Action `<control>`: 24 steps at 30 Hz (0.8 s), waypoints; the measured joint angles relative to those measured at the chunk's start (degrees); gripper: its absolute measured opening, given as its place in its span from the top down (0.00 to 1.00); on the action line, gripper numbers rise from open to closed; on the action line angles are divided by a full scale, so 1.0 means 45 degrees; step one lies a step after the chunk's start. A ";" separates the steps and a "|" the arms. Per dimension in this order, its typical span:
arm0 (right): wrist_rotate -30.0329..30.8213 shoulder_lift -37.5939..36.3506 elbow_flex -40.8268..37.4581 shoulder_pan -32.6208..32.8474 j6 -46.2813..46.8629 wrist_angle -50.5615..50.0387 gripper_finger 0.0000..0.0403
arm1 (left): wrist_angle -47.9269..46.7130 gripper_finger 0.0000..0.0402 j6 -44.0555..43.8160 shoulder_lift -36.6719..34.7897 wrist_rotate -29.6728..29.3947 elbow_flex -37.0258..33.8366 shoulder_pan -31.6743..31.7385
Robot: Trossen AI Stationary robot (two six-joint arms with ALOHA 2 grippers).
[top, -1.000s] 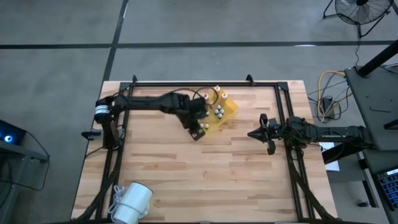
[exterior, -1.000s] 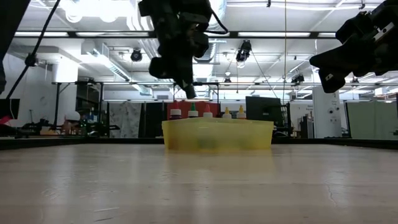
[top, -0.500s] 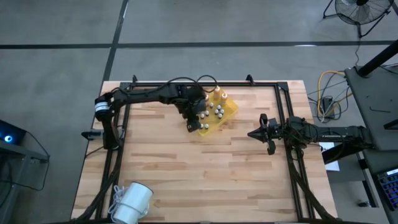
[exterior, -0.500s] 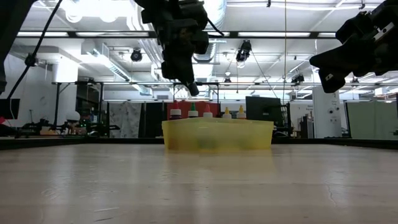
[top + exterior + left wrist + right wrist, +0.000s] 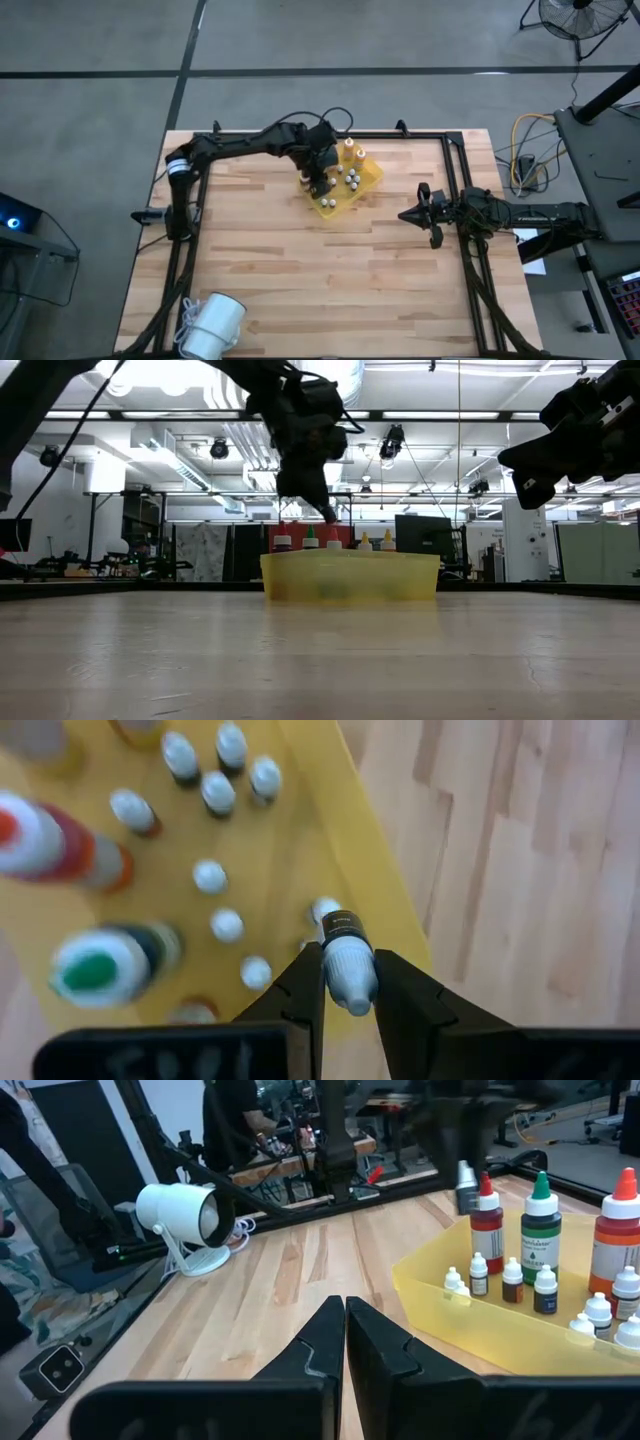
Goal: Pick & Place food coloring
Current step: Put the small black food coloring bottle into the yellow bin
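Observation:
A yellow tray (image 5: 362, 186) sits at the table's far middle. In it stand several food coloring bottles (image 5: 541, 1228): tall ones with red, green and orange caps and tiny white-capped ones (image 5: 209, 875). My left gripper (image 5: 318, 181) hangs over the tray's left part, shut on one tiny white-capped bottle (image 5: 345, 960); the low view shows it above the tray's (image 5: 350, 575) rim. My right gripper (image 5: 405, 214) waits shut and level at the table's right side, holding nothing (image 5: 344, 1330). My left gripper pinches the tiny bottle between its two fingers at the cap end (image 5: 350, 982). The fingers slant down from above. The bottle's dark-labelled body (image 5: 340, 926) sticks out below the fingertips, lifted clear above the tray's floor.
A white lamp (image 5: 212, 325) lies at the table's near left corner. A black frame (image 5: 330, 134) runs along the table's far and side edges. Bare wood (image 5: 330, 270) spreads over the near half. Beyond the table lies the room with racks and a person's dark clothing (image 5: 235, 1120).
My left gripper has swung from the tray's near left corner toward the far edge, over the tray, rolling about its own axis as it went. It stays shut on the tiny bottle, which travelled with it, clear of the tray.

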 joint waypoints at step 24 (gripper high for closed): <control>0.0005 0.0000 0.0000 -0.0005 0.0000 0.0000 0.98 | -0.0619 0.88 0.2063 0.3532 -0.0270 0.3915 0.0323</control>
